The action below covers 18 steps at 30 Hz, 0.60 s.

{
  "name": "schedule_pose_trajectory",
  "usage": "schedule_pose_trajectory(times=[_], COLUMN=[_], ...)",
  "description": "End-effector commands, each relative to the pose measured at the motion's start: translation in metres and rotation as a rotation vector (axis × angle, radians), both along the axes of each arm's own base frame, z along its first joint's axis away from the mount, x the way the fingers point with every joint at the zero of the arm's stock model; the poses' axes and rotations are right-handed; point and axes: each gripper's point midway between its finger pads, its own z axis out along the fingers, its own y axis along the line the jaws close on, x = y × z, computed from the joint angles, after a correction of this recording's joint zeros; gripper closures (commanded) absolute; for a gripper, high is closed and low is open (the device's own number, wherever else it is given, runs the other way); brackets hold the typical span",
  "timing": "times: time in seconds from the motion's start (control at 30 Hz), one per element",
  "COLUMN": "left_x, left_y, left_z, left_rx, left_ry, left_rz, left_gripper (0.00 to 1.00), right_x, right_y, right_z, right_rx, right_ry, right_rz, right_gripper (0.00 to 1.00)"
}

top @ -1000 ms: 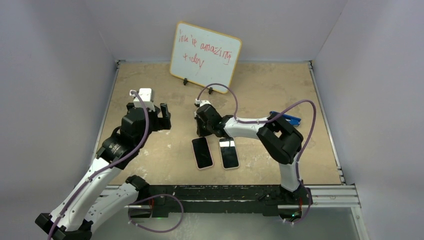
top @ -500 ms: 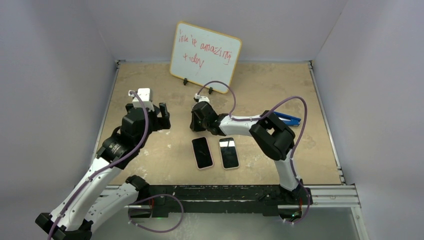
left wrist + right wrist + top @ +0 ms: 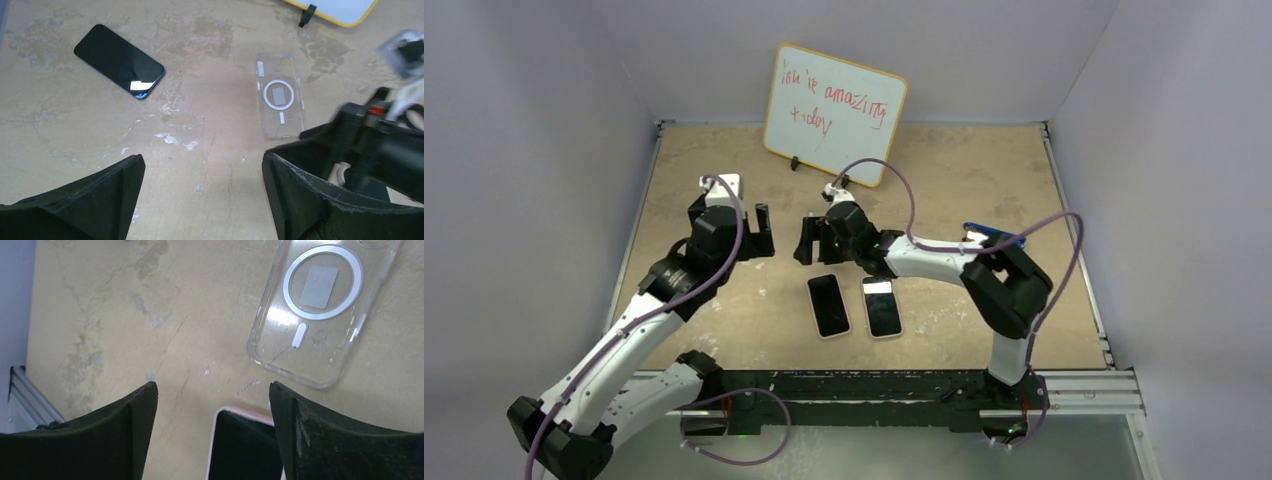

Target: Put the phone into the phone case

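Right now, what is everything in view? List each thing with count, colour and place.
table: 1, tan
whiteboard: 1, white, yellow frame, red writing; back of table
clear case: 1, transparent, white ring; flat, empty
bare phone: 1, black; left of clear case in left wrist view, cannot match to top view
pink-cased phone: 1, black screen; table centre
black phone: 1; right of it, apart
blue object: 1; table's right side
left gripper: 1, black; open, empty
right gripper: 1, black; open, near pink-cased phone's end
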Motion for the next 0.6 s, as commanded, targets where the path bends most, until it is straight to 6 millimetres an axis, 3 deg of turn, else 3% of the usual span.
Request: schedule_pose_trajectory(times=[0.0, 0.1, 0.23, 0.37, 0.57], left_x=[0.013, 0.025, 0.049, 0.076, 0.110], left_y=[0.000, -0.001, 0.004, 0.018, 0.060], left_z=[0.000, -0.001, -0.004, -0.012, -0.056], left_rx=[-0.011, -0.005, -0.027, -0.158, -0.382], left_ry=[0.025, 0.058, 0.096, 0.127, 0.257], left_rz=[0.073, 0.120, 0.204, 0.272, 0.433], left_gripper=[0.07, 0.00, 0.00, 0.00, 0.02], right_x=[-0.011, -0.028, -0.044, -0.058, -0.071], right_y=[-0.015, -0.035, -0.063, -0.083, -0.107], right_z=[0.046, 0.056, 0.063, 0.076, 0.084], right_rx=[0.055, 0.047, 0.047, 0.080, 0.075], right_ry=[-0.094, -0.112, -0.142, -0.175, -0.195], right_rz=[0.037, 0.054, 0.033, 0.019, -0.011], right_gripper=[0.14, 0.02, 0.01, 0.01, 0.01])
